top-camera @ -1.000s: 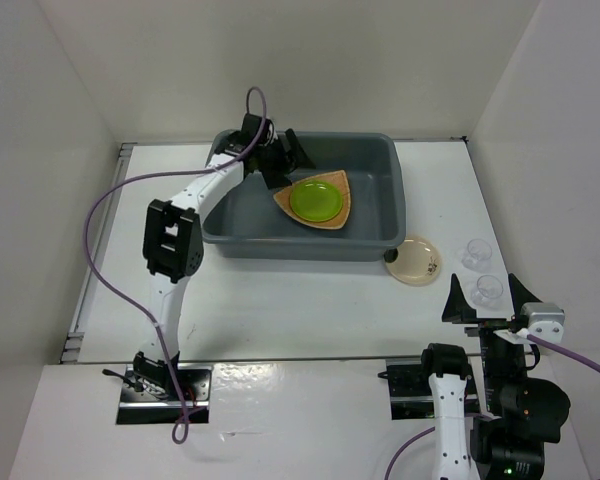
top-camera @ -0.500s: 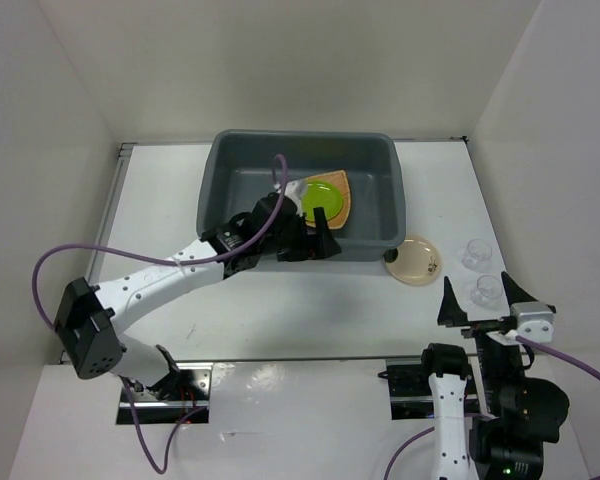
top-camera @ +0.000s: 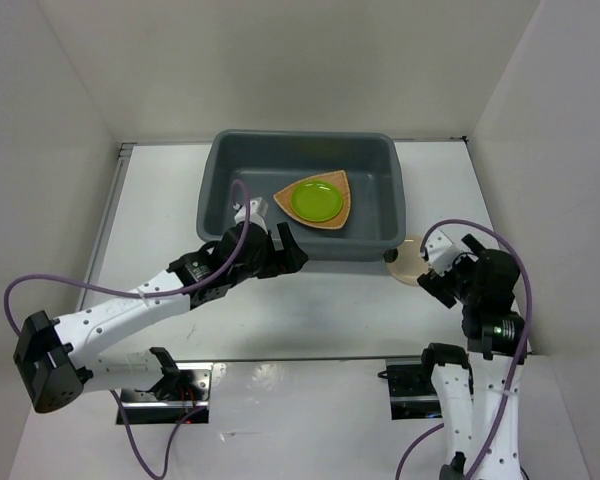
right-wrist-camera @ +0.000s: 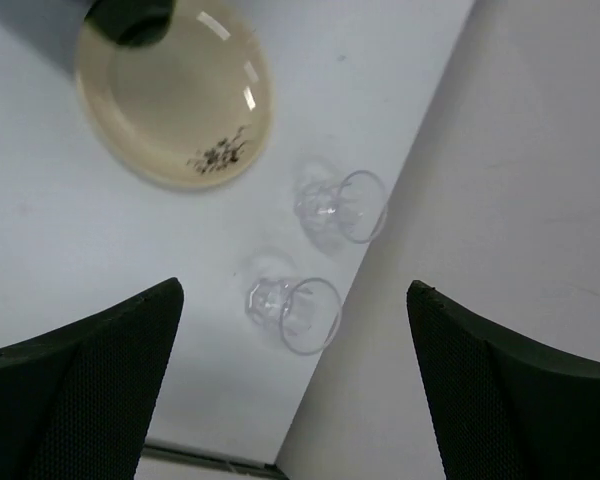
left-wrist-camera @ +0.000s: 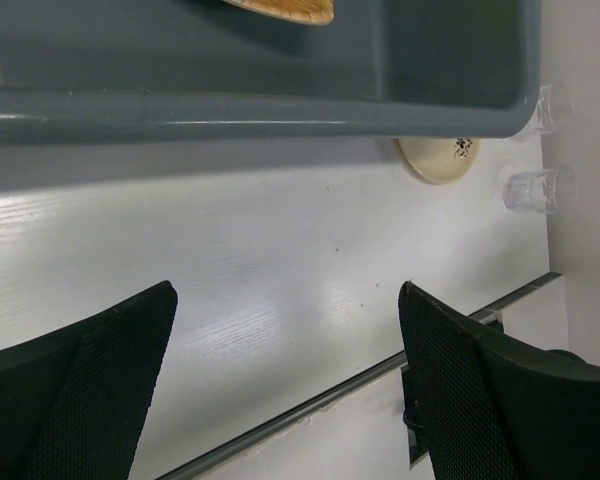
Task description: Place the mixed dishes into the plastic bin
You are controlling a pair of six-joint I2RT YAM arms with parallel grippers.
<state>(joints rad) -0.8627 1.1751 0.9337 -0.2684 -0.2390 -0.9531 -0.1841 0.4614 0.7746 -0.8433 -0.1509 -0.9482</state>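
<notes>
The dark grey plastic bin stands at the back middle. In it lies the tan wooden plate with the lime-green plate on top. My left gripper is open and empty just outside the bin's near wall; in the left wrist view it hangs over bare table. My right gripper is open and empty above the table's right edge. The right wrist view shows the cream plate and two clear cups below it. The cups are hidden in the top view.
The cream plate lies right of the bin's near right corner, beside a small dark rounded thing. The right wall rises close behind the cups. A metal strip marks the table's near edge.
My left gripper has come out of the bin and drawn back to its near wall, empty. My right arm has moved down and turned above the cups and cream plate.
</notes>
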